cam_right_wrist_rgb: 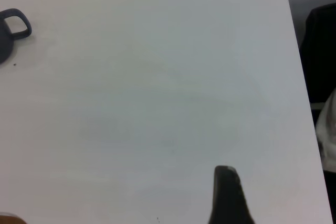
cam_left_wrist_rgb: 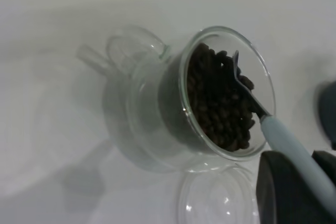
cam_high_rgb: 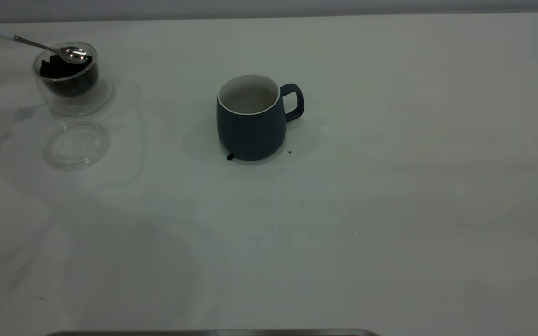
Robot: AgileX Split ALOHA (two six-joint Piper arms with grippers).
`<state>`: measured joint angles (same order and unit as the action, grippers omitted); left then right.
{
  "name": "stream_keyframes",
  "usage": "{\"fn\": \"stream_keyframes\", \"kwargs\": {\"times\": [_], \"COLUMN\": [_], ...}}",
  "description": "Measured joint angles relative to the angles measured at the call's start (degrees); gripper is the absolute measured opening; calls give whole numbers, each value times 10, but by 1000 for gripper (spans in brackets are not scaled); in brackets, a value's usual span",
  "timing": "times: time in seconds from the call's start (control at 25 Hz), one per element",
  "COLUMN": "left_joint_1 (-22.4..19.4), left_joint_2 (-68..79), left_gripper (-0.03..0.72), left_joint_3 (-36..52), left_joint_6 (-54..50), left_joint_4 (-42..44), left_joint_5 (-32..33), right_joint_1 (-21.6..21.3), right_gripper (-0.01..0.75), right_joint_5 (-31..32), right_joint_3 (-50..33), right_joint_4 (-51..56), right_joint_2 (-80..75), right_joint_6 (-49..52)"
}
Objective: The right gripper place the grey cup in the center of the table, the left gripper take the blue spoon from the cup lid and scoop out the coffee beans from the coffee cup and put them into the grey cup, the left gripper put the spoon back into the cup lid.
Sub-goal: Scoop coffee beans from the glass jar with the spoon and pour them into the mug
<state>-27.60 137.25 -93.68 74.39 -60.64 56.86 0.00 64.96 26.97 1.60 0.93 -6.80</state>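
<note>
With the grey cup [cam_high_rgb: 251, 119] sitting mid-table, the left gripper [cam_left_wrist_rgb: 294, 192], fingers holding the blue spoon [cam_left_wrist_rgb: 286, 142], is dipping into the coffee beans [cam_left_wrist_rgb: 220, 100]; transfer remaining.

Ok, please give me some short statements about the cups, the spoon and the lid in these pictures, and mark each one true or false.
1. The metal bowl of the pale-blue-handled spoon is at the clear glass coffee cup holding dark coffee beans. True.
2. The dark slate-grey ceramic mug lies tipped on its side. False: it stands upright.
3. The flat transparent round lid covers the glass cup. False: it lies on the white table beside the cup.
4. The black left gripper holds the spoon by its handle. True.
5. A stray bean lies at the mug's base. True.
</note>
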Motion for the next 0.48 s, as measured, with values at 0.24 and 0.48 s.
{"fn": "stream_keyframes", "kwargs": {"times": [0.24,0.48], "left_joint_1": [1,1], "left_joint_2": [0,0], "left_gripper": [134,134], "left_joint_3": [0,0], "left_joint_6": [35,62], "left_joint_4": [0,1], "left_joint_5": [-13,-39], "right_joint_1": [0,0], "right_gripper": [461,461], "right_joint_5": [0,0], "right_joint_3": [0,0], "right_joint_4": [0,0], "right_joint_2": [0,0], "right_joint_6": [0,0]}}
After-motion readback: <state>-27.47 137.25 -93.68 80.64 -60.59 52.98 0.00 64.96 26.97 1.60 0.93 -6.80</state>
